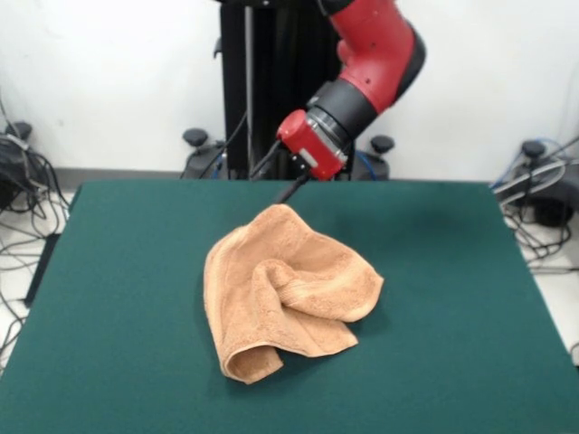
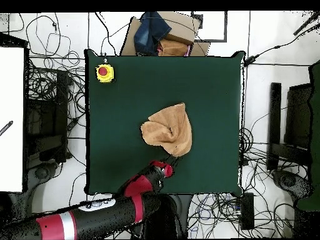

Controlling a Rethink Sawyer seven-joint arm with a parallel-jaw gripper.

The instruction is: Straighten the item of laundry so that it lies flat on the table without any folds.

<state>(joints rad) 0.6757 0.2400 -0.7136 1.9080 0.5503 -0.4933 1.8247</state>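
A light orange-tan terry-cloth towel (image 1: pixel 285 294) lies crumpled near the middle of the large dark green felt-topped table (image 1: pixel 109 316), its edges folded over one another in thick rolls. The red and black arm's gripper (image 1: pixel 291 191) sits just at the towel's far corner, low over the cloth; whether its jaws are apart or together cannot be told. A yellow box with a red button (image 2: pixel 104 73) rests at one table corner, well apart from the towel.
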